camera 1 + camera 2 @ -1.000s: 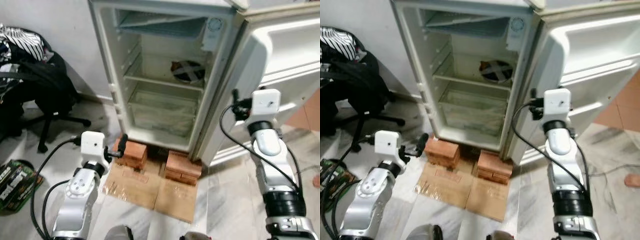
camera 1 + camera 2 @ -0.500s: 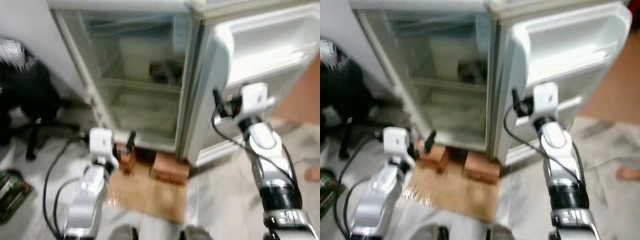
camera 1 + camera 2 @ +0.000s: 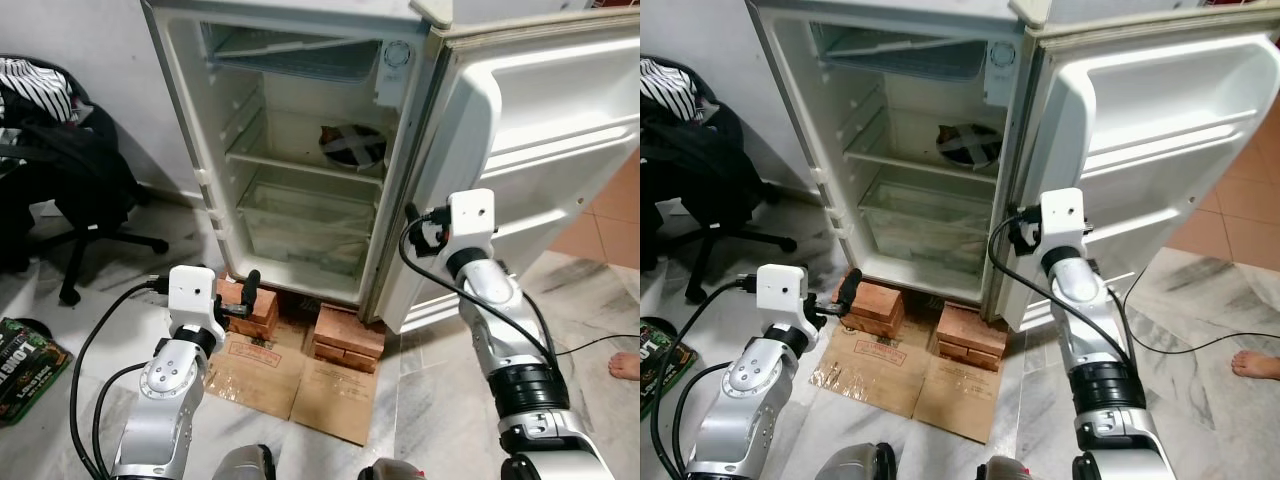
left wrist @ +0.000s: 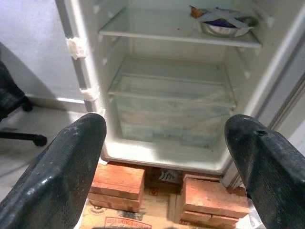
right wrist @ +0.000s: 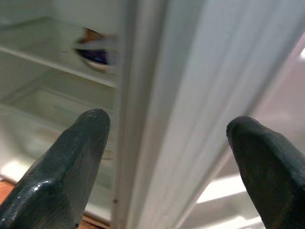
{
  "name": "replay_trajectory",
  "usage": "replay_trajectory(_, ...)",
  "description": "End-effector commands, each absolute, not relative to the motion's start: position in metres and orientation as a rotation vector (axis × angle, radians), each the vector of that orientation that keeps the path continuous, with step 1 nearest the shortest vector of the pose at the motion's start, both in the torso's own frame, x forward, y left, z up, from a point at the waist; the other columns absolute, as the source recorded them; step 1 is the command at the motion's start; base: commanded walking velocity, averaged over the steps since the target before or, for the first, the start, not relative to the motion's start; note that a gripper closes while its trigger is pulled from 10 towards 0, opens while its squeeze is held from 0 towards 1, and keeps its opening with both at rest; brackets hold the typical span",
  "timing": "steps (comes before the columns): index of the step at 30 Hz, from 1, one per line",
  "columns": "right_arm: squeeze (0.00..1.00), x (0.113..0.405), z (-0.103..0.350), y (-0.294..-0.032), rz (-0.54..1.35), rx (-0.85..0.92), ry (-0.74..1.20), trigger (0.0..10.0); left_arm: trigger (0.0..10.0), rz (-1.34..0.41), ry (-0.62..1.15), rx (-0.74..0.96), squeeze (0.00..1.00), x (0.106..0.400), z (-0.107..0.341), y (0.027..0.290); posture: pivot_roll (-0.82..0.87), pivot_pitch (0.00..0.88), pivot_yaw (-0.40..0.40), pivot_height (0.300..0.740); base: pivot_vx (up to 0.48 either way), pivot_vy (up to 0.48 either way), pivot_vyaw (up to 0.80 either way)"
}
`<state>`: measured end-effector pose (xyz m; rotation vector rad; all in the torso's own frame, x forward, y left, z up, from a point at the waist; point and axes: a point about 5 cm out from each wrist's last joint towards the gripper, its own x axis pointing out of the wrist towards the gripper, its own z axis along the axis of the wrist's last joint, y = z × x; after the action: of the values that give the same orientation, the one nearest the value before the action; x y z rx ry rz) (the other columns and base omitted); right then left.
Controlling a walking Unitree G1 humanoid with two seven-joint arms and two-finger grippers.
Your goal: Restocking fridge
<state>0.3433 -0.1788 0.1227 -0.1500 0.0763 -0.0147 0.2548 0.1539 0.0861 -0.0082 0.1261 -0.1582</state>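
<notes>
The fridge (image 3: 310,170) stands open on bricks (image 3: 345,335) over flattened cardboard (image 3: 290,375), its door (image 3: 540,120) swung wide to the robot's right, and its shelves are nearly bare: only a covered bowl (image 3: 352,145) sits on the middle shelf above a clear drawer (image 3: 305,225). The left pincer (image 4: 167,157) hovers low before the bricks, spread wide and holding nothing; the right pincer (image 5: 167,157) is raised beside the door's inner edge, also spread and empty. Since neither carries stock, the step in hand appears to be getting set before the open cabinet; doing it well likely means keeping the right arm clear of the door so it stays open, and squaring up to the middle shelf. The left wrist view shows the bowl's crossed pale wrapping and the drawer front plainly, while the eye views add an office chair (image 3: 80,200) and a printed packet (image 3: 25,365) lying on the floor to the left.
</notes>
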Motion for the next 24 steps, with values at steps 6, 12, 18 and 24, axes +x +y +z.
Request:
replay_trajectory(6, 0.00, 0.347, 0.122, -0.193, -0.166, -0.168, 0.098, 10.0, 10.0, -0.121, 0.145, 0.011, 0.00, 0.246, 0.086, 0.165, 0.09, 0.139, 0.018, 0.740, 0.000, 0.000, 0.00)
replay_trajectory(12, 0.00, 0.347, 0.117, -0.201, -0.221, -0.164, 0.114, 10.0, 10.0, -0.116, 0.154, 0.016, 0.00, 0.242, 0.087, 0.167, 0.10, 0.149, 0.025, 0.740, 0.000, 0.000, 0.00)
replay_trajectory(18, 0.00, 0.356, 0.124, -0.203, -0.237, -0.132, 0.085, 10.0, 10.0, -0.119, 0.159, 0.024, 0.00, 0.241, 0.088, 0.168, 0.11, 0.156, 0.035, 0.740, 0.000, 0.000, 0.00)
replay_trajectory(24, 0.00, 0.369, 0.137, -0.191, -0.179, -0.039, 0.010, 10.0, 10.0, -0.123, 0.162, 0.030, 0.00, 0.241, 0.089, 0.168, 0.12, 0.159, 0.040, 0.740, 0.000, 0.000, 0.00)
